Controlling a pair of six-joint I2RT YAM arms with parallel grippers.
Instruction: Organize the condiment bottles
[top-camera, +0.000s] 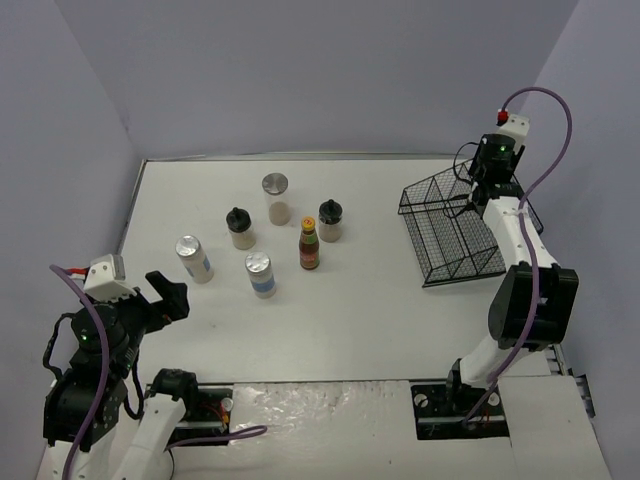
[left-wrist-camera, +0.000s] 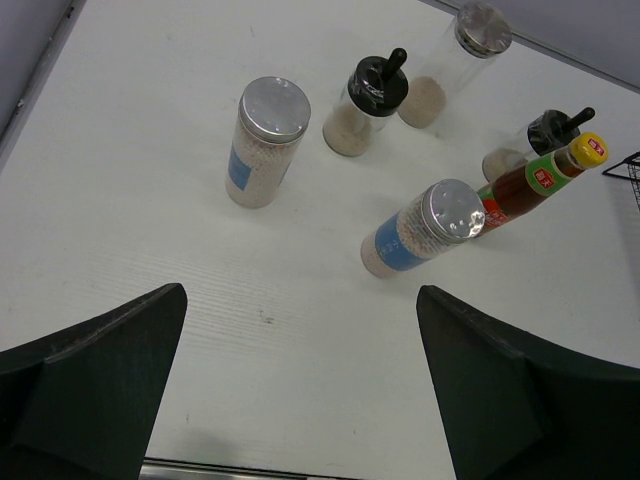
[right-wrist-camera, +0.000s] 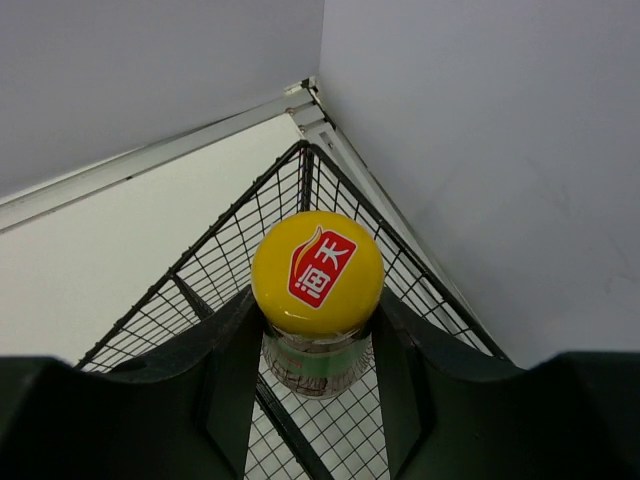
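My right gripper (right-wrist-camera: 317, 335) is shut on the neck of a dark sauce bottle with a yellow cap (right-wrist-camera: 317, 272), held over the far corner of the black wire basket (right-wrist-camera: 190, 268). On the table stand a second yellow-capped sauce bottle (top-camera: 309, 244), two black-lidded beige jars (top-camera: 240, 229) (top-camera: 331, 221) and three silver-lidded shakers (top-camera: 194, 258) (top-camera: 260, 275) (top-camera: 276, 199). My left gripper (top-camera: 166, 296) hangs open near the front left, short of the shakers (left-wrist-camera: 262, 145) (left-wrist-camera: 425, 232), with bare table between its fingers.
The wire basket (top-camera: 452, 228) sits at the back right, close to the right wall. The table's left edge and wall run close beside the left arm. Bare table lies between the bottle group and the basket.
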